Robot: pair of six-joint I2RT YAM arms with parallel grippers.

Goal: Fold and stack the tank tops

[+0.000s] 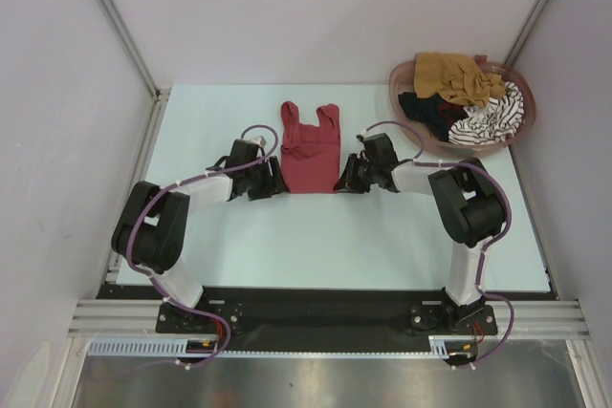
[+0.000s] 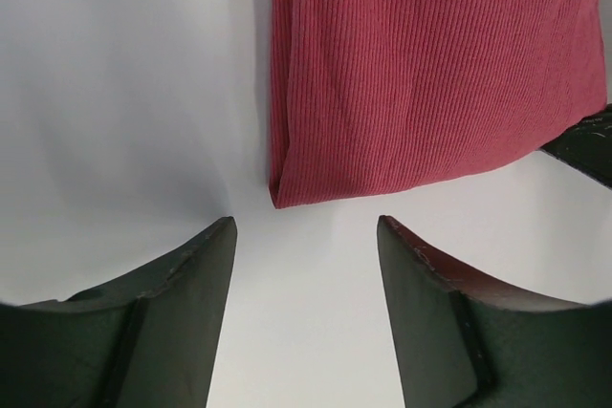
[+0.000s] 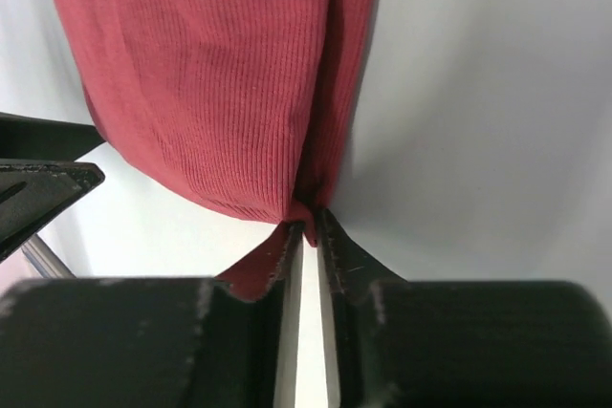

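In the basket (image 1: 405,76) at the counter's far right corner, the mustard-brown tank top (image 1: 449,74), black tank top (image 1: 426,107) and striped tank top (image 1: 492,119) lie heaped, each partly hidden. The dark red tank top (image 1: 308,155) lies flat mid-counter. The right end effector (image 3: 308,226) pinches its near right corner, while the left end effector (image 2: 306,231), fingers spread, sits just short of the near left corner.

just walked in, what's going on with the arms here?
Both arms are at the red top, which lies flat mid-table with its straps pointing away from them. The right pincer is pinched on its near right corner. The left pincer is open just short of the near left corner, gripping nothing. The mustard top, black top and striped top sit heaped in the basket at the far right.
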